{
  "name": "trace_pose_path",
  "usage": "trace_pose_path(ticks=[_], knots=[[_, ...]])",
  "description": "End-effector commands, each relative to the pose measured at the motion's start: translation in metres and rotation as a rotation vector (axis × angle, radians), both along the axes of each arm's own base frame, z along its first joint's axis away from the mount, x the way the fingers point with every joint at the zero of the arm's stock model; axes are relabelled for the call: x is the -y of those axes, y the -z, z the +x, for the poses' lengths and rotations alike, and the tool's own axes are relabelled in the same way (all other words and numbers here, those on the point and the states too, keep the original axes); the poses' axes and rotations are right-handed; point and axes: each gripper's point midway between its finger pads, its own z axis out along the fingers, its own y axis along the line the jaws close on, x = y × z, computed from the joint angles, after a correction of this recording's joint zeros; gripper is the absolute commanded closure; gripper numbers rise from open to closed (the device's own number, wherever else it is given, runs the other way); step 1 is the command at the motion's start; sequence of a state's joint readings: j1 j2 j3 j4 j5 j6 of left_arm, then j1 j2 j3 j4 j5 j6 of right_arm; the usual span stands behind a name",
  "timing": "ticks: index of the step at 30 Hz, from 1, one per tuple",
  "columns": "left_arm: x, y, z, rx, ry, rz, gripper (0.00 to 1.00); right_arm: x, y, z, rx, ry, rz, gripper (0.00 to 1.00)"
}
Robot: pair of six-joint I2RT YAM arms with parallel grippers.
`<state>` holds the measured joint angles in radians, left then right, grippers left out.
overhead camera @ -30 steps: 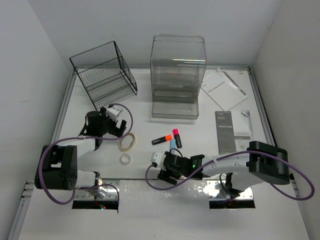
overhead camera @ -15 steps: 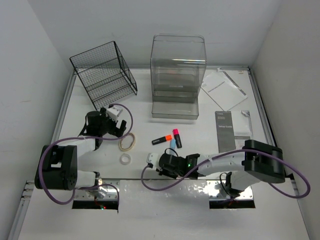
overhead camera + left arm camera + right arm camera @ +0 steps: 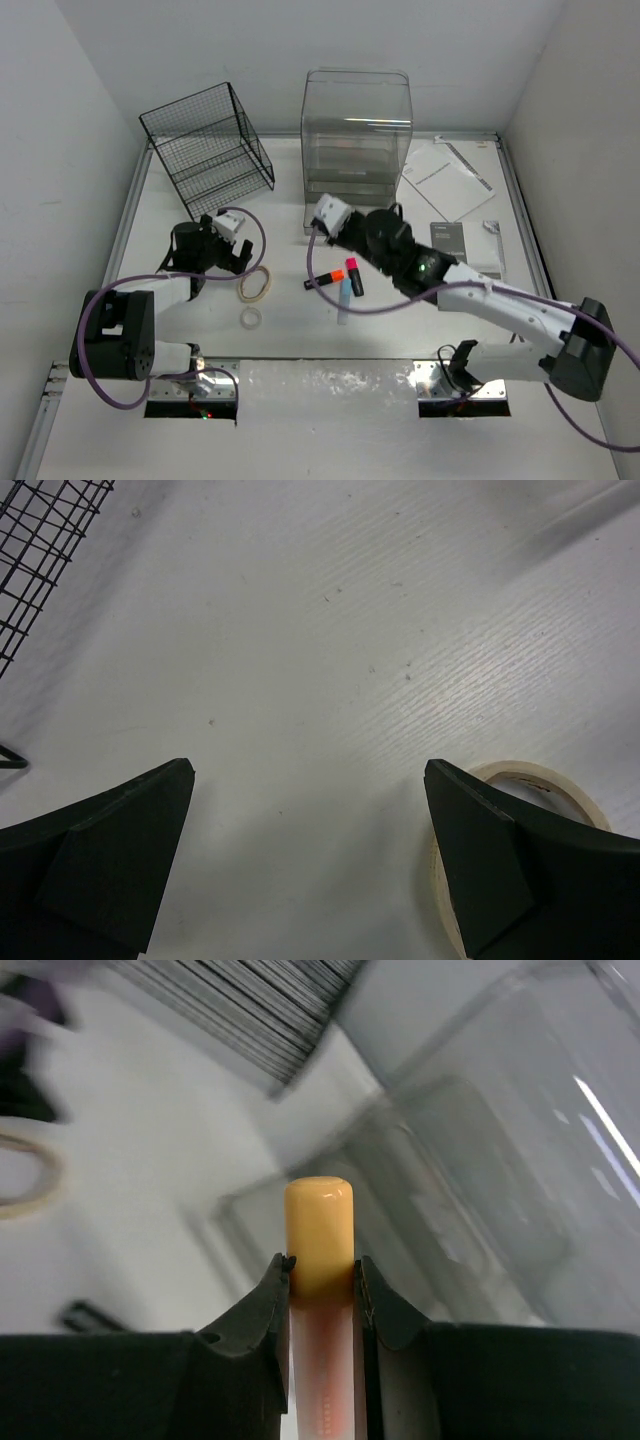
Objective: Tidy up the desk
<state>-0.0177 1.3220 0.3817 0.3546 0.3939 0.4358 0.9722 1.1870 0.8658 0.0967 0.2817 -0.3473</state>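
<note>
The desk point(image 3: 280, 205) is a white tabletop with a thin rim. My right gripper point(image 3: 345, 232) hovers above it, just in front of the clear organiser point(image 3: 355, 150). In the right wrist view that gripper point(image 3: 320, 1265) is shut on a pen point(image 3: 318, 1220) with a yellow cap and a pale pinkish barrel, the cap pointing at the organiser point(image 3: 480, 1190). My left gripper point(image 3: 222, 262) rests low at the left, open point(image 3: 308, 770) over bare desk. A cream tape roll point(image 3: 560, 785) lies beside and partly behind its right finger.
A black wire basket point(image 3: 207, 150) stands at the back left. Orange point(image 3: 320, 281), pink point(image 3: 354, 275) and light blue point(image 3: 344, 300) markers lie mid-desk. A larger tape roll point(image 3: 255, 284) and a small one point(image 3: 250, 318) lie left of them. Papers point(image 3: 447, 180) and a dark booklet point(image 3: 452, 262) lie at the right.
My right gripper closed low near the front edge, then swung up and back toward the clear organiser with the pen in its jaws. The left arm has not moved.
</note>
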Motion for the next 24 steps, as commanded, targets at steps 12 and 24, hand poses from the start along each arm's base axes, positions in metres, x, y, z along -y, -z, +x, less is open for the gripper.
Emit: trace_pose_path(ticks=[12, 24], knots=[[0.059, -0.075, -0.006, 0.147, 0.252, 0.07, 0.0, 0.035, 0.108, 0.148, -0.251, 0.101, -0.352, 0.83], [0.16, -0.049, -0.061, 0.008, 0.632, 0.169, 0.0, 0.076, 0.041, 0.146, -0.196, 0.289, -0.117, 0.14]])
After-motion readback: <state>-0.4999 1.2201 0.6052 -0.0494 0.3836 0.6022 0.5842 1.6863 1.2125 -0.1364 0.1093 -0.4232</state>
